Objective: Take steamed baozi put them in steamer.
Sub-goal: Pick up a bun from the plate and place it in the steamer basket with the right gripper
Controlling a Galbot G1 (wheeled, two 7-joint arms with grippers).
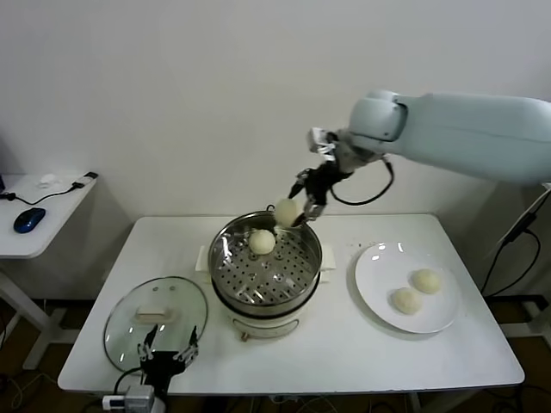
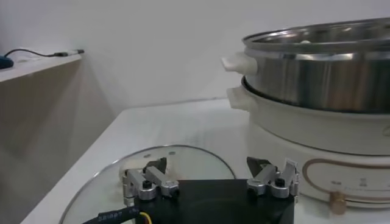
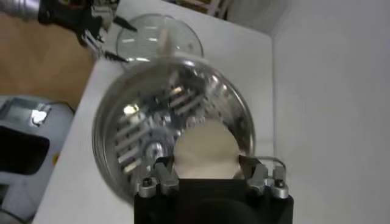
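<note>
Right gripper (image 1: 297, 215): clamped on one steamed baozi (image 1: 286, 211), the bun held between its two fingers above the far rim of the steamer (image 1: 267, 267). In the right wrist view the same bun (image 3: 204, 149) fills the gap between the fingers (image 3: 161, 176), with the perforated tray directly below.

Second baozi (image 1: 262, 242): lying on the tray inside the steamer, toward the far side, just beside the held bun.

Two more baozi (image 1: 425, 280) (image 1: 405, 300): side by side on the flat white plate (image 1: 374, 267), to the right of the steamer, well apart from either gripper.

Buns: smooth, domed, cream-white dough. Steamer: round, shiny steel wall, slotted tray, white base with side handles.

Right arm: reaching in from the right, wrist angled down toward the pot.

Left gripper (image 1: 168, 351): fingers apart, holding nothing, low at the near table (image 1: 344, 361) edge over the round glass lid (image 1: 155, 318).
</note>
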